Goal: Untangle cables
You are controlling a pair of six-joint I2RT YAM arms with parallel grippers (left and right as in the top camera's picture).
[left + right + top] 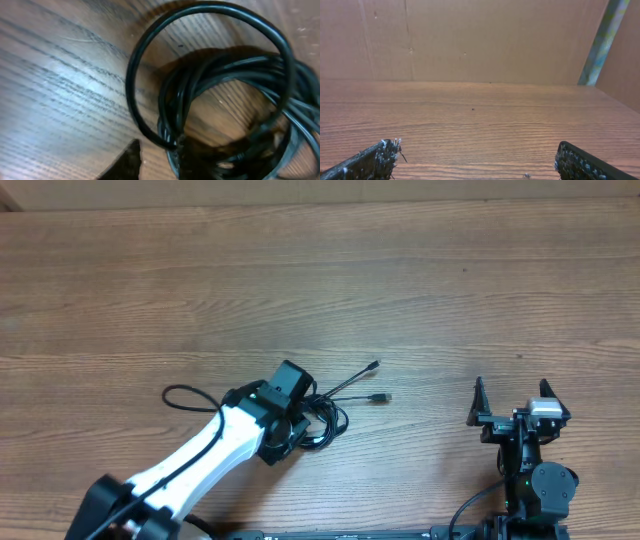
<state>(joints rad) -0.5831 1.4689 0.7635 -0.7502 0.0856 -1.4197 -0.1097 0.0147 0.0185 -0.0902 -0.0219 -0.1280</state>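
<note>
The wooden table (320, 270) fills the overhead view, with wide bare board across its far half and between the two arms. An upright brown panel (470, 40) closes off its far edge in the right wrist view. A dark rail (340, 532) runs along the near edge.

The left arm (190, 465), white and black, reaches in from the near left corner toward the centre. The left gripper (292, 416) sits directly over the cables (322, 420). Its jaws are hidden under the wrist from above. The left wrist view shows two dark fingertips close together at the coils, but I cannot tell whether it is clenched on anything.

The right gripper (516, 398) stands well apart at the near right. Its jaws are spread wide, grasping nothing, with bare table between the two fingers (370, 162).

The cables lie just left of centre as a coiled black bundle (225, 100) (several strands overlap, and I cannot count them). Two ends run out to the right, one to a dark plug (375, 365) and one to a silvery plug (381, 397). A thin black loop (185, 392) shows left of the arm. Whether it joins the bundle is hidden.
</note>
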